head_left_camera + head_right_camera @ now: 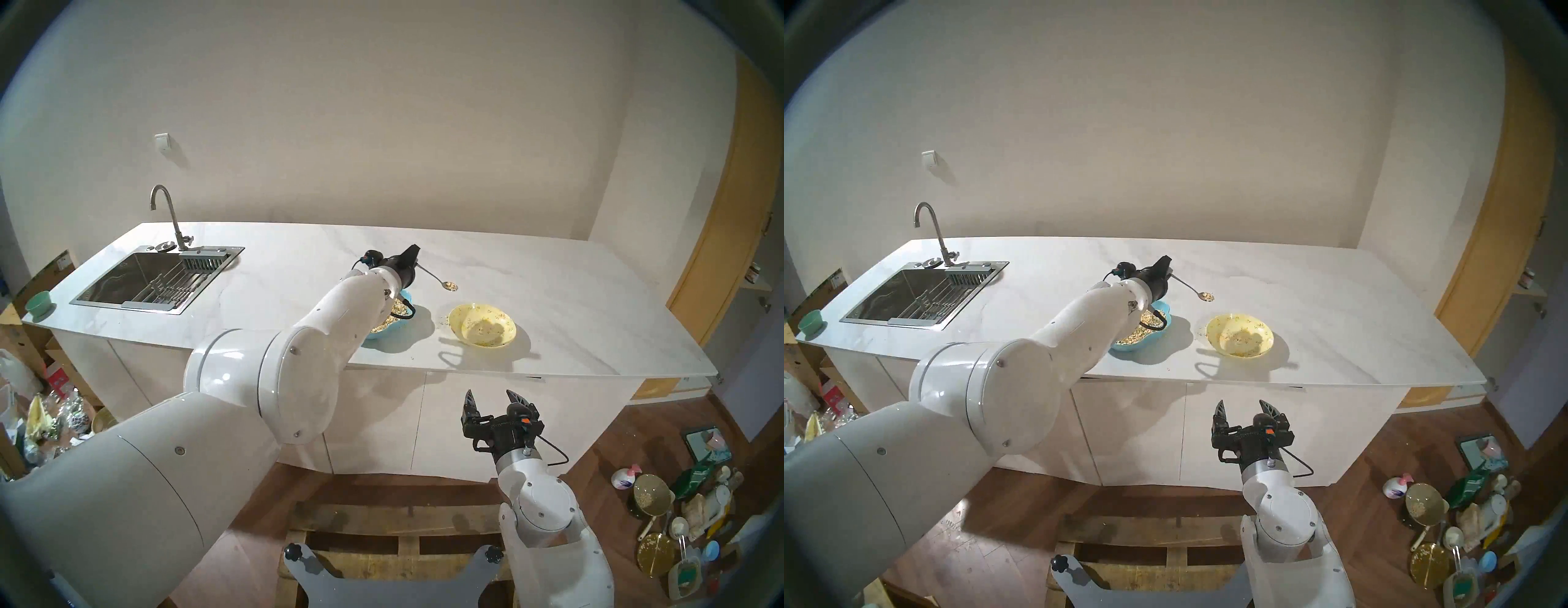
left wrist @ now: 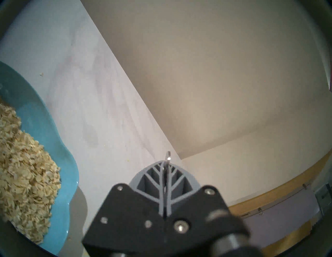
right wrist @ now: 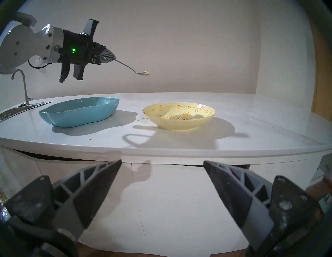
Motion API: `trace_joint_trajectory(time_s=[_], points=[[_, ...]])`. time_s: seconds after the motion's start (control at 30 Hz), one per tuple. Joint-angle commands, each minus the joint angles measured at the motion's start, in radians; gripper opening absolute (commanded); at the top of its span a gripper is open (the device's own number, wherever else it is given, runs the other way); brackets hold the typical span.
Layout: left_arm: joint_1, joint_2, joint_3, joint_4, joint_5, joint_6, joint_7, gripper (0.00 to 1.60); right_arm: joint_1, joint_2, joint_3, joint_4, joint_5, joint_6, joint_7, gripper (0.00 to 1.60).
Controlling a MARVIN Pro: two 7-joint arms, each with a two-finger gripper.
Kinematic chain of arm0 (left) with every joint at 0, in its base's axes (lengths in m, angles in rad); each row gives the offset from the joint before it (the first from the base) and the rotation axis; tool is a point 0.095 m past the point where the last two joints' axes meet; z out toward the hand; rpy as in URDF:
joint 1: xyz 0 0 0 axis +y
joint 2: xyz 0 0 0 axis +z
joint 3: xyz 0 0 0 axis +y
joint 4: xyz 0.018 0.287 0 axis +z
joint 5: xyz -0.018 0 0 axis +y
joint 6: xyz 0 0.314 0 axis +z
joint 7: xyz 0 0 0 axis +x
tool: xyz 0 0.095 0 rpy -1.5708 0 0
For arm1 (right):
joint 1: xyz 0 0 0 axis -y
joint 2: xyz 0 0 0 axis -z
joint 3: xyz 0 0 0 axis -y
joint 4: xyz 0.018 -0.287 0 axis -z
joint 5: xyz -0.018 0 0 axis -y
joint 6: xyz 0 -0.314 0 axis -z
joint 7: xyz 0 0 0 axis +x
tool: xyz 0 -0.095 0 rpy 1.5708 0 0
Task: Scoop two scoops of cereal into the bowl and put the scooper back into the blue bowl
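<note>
My left gripper (image 1: 418,265) (image 3: 115,58) is shut on the thin handle of the silver scooper (image 1: 435,277) (image 3: 125,65), held in the air above the counter. Its head (image 1: 1207,296) carries a few flakes of cereal (image 3: 146,72) and hangs behind the left rim of the pale yellow bowl (image 1: 462,314) (image 3: 179,125), which has some flakes in its bottom. The blue bowl (image 1: 1136,344) (image 3: 79,114) sits under my left wrist with a heap of cereal (image 2: 27,170) in it. My right gripper (image 1: 488,395) (image 3: 162,161) is open and empty, below the counter's front edge.
A sink (image 1: 144,280) with a faucet (image 1: 167,212) takes the counter's left end, and a small green cup (image 1: 39,303) stands at the left corner. Loose flakes (image 3: 142,118) lie between the bowls. Clutter (image 1: 679,509) covers the floor at right.
</note>
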Motion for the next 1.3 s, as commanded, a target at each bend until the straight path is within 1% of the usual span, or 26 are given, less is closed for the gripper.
trace_joint_trajectory(time_s=[0.0,0.17,0.3,0.37,0.47,0.5,0.57,0.83,1.1,1.27], points=[[-0.044,-0.049,0.024,-0.016,0.017,-0.005,-0.003,0.0,0.007,-0.001,0.0,-0.023,0.0,-0.006,0.0,1.6],[-0.046,-0.056,0.038,-0.015,0.027,0.001,0.004,0.0,0.007,-0.001,0.0,-0.023,0.0,-0.006,0.0,1.6],[-0.049,-0.056,0.063,-0.013,0.046,0.006,0.009,0.0,0.007,-0.001,0.0,-0.023,0.0,-0.006,0.0,1.6],[-0.046,-0.053,0.094,-0.016,0.072,0.003,-0.007,0.0,0.007,-0.001,0.0,-0.023,0.0,-0.006,0.0,1.6],[-0.043,-0.046,0.131,-0.017,0.083,0.004,-0.017,0.0,0.006,-0.001,0.0,-0.023,0.0,-0.006,0.0,1.6],[-0.041,-0.041,0.165,-0.018,0.101,-0.003,-0.02,0.0,0.006,-0.001,0.0,-0.023,0.0,-0.006,0.0,1.6],[-0.039,-0.039,0.171,-0.018,0.103,-0.004,-0.024,0.0,0.006,-0.001,0.0,-0.023,0.0,-0.006,0.0,1.6],[-0.043,-0.039,0.267,-0.026,0.126,-0.028,-0.024,0.0,0.007,-0.001,0.0,-0.023,0.0,-0.006,0.0,1.6],[-0.068,-0.053,0.355,-0.042,0.149,-0.044,-0.017,0.0,0.007,-0.001,0.0,-0.022,0.0,-0.006,0.0,1.6],[-0.091,-0.07,0.392,-0.055,0.171,-0.049,-0.015,0.0,0.008,-0.001,0.0,-0.021,0.0,-0.006,0.0,1.6]])
